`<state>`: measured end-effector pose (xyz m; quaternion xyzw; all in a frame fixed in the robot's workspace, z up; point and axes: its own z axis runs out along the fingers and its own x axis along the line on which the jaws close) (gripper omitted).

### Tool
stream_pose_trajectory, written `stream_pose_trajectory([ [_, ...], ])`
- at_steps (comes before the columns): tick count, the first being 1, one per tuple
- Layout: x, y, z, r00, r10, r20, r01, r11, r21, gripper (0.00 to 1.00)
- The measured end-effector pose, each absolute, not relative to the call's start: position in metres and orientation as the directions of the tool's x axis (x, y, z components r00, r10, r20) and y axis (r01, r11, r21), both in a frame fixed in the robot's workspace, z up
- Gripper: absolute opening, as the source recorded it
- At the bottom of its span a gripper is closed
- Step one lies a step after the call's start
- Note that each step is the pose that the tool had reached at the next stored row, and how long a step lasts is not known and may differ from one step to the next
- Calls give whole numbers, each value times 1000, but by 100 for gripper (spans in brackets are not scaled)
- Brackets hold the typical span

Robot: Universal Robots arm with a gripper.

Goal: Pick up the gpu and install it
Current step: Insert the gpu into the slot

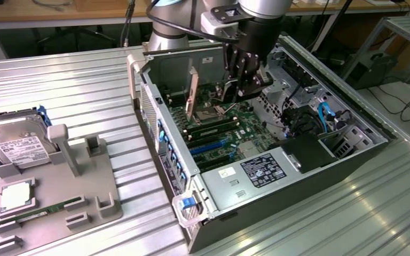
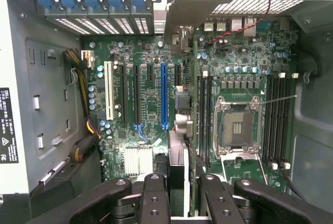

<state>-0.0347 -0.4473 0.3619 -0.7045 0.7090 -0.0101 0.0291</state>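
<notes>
Arm reaches down from the far side into the open computer case (image 1: pixel 212 197), which lies on its side on the ribbed metal table (image 1: pixel 77 90). Gripper (image 1: pixel 242 88) hangs inside the case, well above the motherboard (image 1: pixel 223 136). Jaws partly closed, narrow gap, and clamped on the thin edge of the gpu (image 2: pixel 177 169): in the wrist view the black fingers (image 2: pixel 154 195) sit on either side of an edge-on card that runs down from between them toward the board. In the exterior view the card (image 1: pixel 228 88) shows as a dark slab between the fingers, held upright, lower edge over the board; cannot tell if it touches a slot yet. In the wrist view it lines up beside the long blue slot (image 2: pixel 164 96), between that slot and the black memory slots (image 2: pixel 204 115); exact slot contact unclear. Empty processor socket (image 2: pixel 237 125) with its metal frame sits on the far side of those memory slots from the card. White slot (image 2: pixel 109 91) and more black slots lie on the other side of the blue one. Case power supply with a black label (image 1: pixel 263 169) is at the near end of the case. On the exterior view's left a grey holder tray (image 1: pixel 55 186) stands well apart from the case, carrying a hard drive (image 1: pixel 16 146), a square chip (image 1: pixel 16 194) and a green memory stick (image 1: pixel 45 210). Blue cable (image 1: pixel 324 114) inside the case on the exterior view's right.
</notes>
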Motion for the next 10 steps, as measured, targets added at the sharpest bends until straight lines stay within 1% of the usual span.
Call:
stream_pose_trajectory([
  [10,-35,-447,357,-6,-1000,-27,-998,7,-55,28],
])
